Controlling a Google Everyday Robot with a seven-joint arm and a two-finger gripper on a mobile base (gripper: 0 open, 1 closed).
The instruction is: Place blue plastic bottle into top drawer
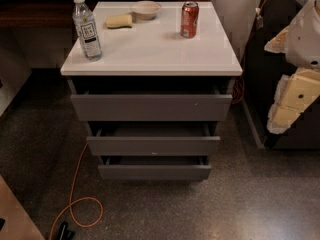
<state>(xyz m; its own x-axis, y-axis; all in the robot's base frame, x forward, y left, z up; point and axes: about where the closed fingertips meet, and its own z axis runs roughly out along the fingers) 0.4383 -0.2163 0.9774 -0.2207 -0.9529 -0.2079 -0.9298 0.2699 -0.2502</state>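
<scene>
Camera view: blue plastic bottle stands upright on the front-left corner of the cabinet top. It is well left of the gripper at the right edge, whose state I cannot tell. Top drawer sits slightly ajar.

On cabinet top: red can upright at back right; pale bowl at back centre; yellow sponge just beside bowl. Below: middle drawer and bottom drawer, both ajar. On speckled floor: orange cable, looped, lower left. At right edge: gripper.
</scene>
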